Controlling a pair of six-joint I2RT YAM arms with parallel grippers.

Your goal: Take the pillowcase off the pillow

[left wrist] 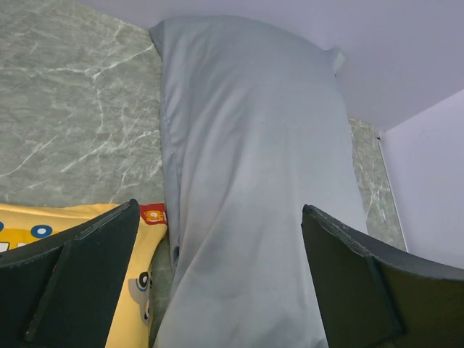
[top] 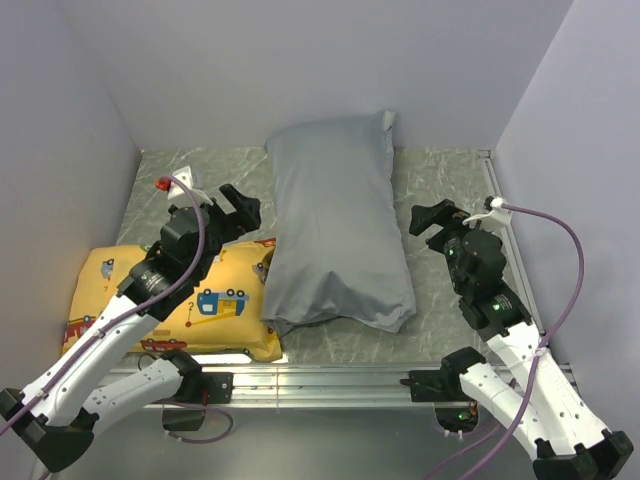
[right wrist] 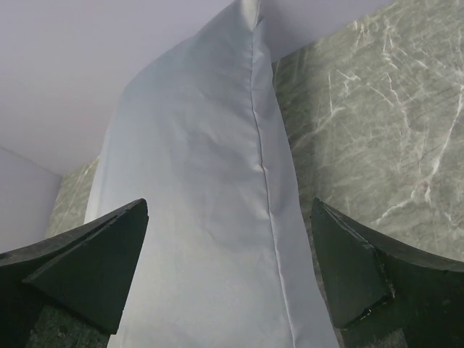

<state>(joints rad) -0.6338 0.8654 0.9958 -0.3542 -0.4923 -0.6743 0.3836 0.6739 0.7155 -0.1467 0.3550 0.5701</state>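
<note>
Overhead view of a table (top: pixel 445 175) with a green-grey marbled top, closed in by pale lilac walls (top: pixel 300 60) at the back and on both sides. A plain grey pillowcase (top: pixel 335 235) lies in the centre of the frame. It is plump and full, running lengthwise from the back wall toward the lower edge of the table. Its far corner at the upper right touches the wall. The pillow inside is completely covered and cannot be seen.

At the lower left, just beside the grey case and touching its near corner, lies a yellow pillow (top: pixel 175 300) printed with cartoon vehicles.

The left gripper (top: pixel 240 210) hangs at centre left, above the yellow pillow's far edge and close to the long side of the pillowcase. Its fingers are spread wide and hold nothing. The right gripper (top: pixel 428 220) hangs at centre right over bare table, near the opposite long side. It is also spread wide and empty.

Each wrist view shows two dark fingers framing the grey fabric from above, without touching it. A straight seam runs along the case in the right wrist view.
</note>
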